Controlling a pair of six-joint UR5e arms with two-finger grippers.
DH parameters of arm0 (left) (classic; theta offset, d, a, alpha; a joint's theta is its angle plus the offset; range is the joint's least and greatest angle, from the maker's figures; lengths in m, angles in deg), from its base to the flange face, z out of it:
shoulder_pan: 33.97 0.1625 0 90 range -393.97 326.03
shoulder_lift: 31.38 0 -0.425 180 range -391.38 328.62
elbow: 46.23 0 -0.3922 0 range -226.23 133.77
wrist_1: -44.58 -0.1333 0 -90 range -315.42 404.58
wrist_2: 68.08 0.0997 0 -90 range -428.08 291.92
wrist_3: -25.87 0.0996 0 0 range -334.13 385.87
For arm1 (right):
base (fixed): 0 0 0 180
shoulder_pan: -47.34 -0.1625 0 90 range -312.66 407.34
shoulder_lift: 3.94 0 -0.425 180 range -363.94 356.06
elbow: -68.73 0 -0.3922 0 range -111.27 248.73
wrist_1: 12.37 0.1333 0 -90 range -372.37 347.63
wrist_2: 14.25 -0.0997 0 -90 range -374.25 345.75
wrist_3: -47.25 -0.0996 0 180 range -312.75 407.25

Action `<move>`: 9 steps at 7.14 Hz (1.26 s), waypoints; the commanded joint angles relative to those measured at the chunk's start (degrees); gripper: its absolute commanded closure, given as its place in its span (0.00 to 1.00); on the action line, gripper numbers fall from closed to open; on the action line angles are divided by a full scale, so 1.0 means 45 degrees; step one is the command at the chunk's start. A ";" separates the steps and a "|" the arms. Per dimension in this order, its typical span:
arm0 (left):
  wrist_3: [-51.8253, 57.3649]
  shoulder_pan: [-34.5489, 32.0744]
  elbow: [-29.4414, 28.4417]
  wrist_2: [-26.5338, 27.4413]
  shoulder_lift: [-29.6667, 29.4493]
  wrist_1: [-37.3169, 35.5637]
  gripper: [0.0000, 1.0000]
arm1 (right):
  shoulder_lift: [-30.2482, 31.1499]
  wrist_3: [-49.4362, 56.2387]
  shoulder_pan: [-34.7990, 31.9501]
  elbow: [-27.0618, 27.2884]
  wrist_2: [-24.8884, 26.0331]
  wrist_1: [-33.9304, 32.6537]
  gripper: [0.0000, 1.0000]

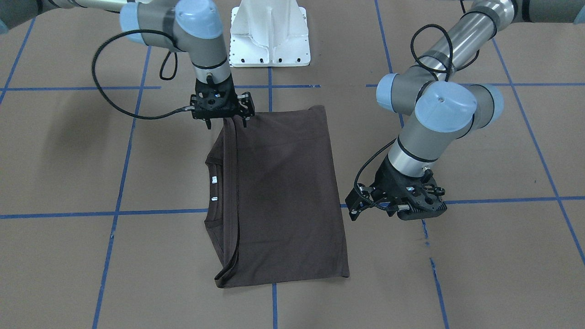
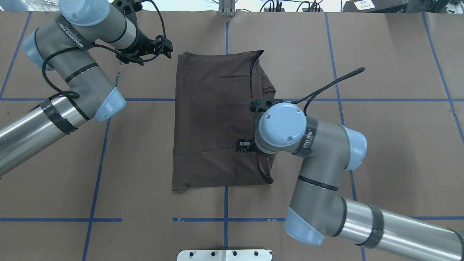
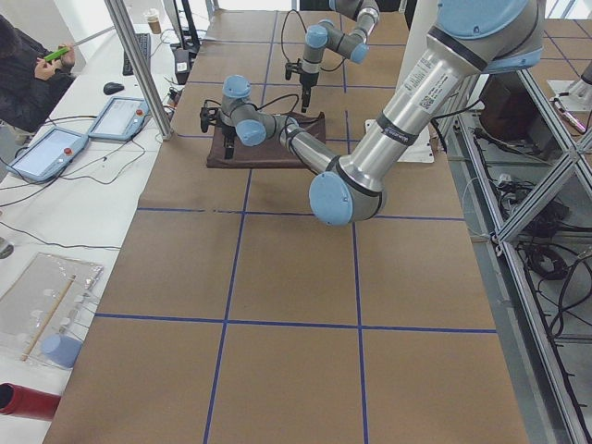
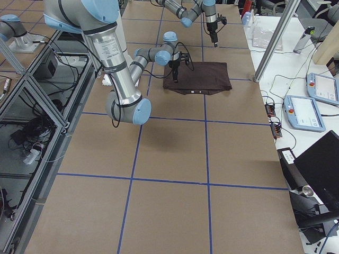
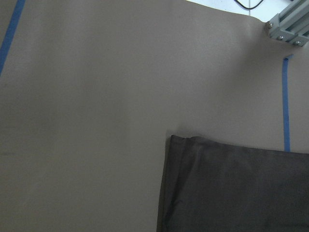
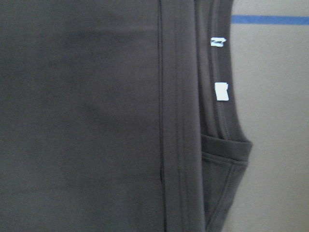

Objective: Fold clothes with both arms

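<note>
Over T-shirt (image 1: 283, 192) corner, right pincer (image 1: 226, 122) vertical, apparently open

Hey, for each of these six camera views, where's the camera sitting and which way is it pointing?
Front-facing: across the table, facing the robot; right arm, left arm, base pedestal, T-shirt.
Overhead: behind the robot, looking forward-down; both arms.
Left: table's left end; left arm near.
Right: table's right end; right arm near.
Left wrist: looks down on a shirt corner; no robot part.
Right wrist: looks down on the neck tags; no robot part.
Shared: front-facing and right wrist both show the tags.
</note>
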 commanded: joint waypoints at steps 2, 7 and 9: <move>0.0001 0.0041 0.0334 0.0084 0.0211 -0.0140 0.00 | -0.0930 0.0960 0.0267 -0.1598 -0.0816 -0.1740 0.00; -0.0018 0.0178 0.0275 0.0085 0.0231 -0.0061 0.00 | -0.0794 0.2391 0.0072 -0.1285 -0.1619 -0.3526 0.00; -0.0018 0.0237 0.0255 0.0085 0.0250 -0.0042 0.00 | -0.0677 0.2392 0.0013 -0.1305 -0.1622 -0.3527 0.00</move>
